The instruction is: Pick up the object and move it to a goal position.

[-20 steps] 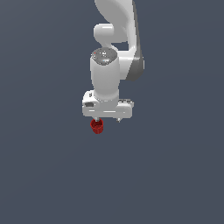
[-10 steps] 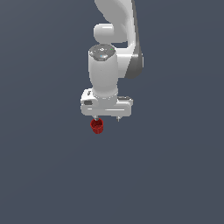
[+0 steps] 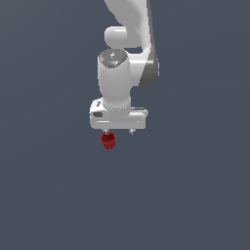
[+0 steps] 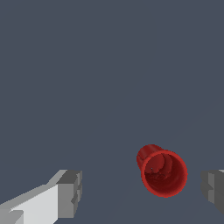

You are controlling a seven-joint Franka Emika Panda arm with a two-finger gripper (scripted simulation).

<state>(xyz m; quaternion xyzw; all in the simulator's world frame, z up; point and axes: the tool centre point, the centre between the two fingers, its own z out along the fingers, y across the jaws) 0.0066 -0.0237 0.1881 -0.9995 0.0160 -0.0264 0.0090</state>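
Observation:
The object [image 3: 108,141] is a small red stubby cylinder with an open hollow end. In the exterior view it sits just below the white gripper head, under the finger on that view's left. My gripper [image 3: 118,133] is open and points straight down. In the wrist view the object [image 4: 162,173] lies between the two grey fingertips [image 4: 70,192], much nearer to one of them, and touches neither. My gripper [image 4: 142,190] holds nothing.
A plain dark grey surface [image 3: 195,195] fills both views. The white arm [image 3: 132,29] rises out of the top of the exterior view. No other objects show.
The gripper head has turned slightly at the wrist and now sits more level. The red object stays in the same spot below it.

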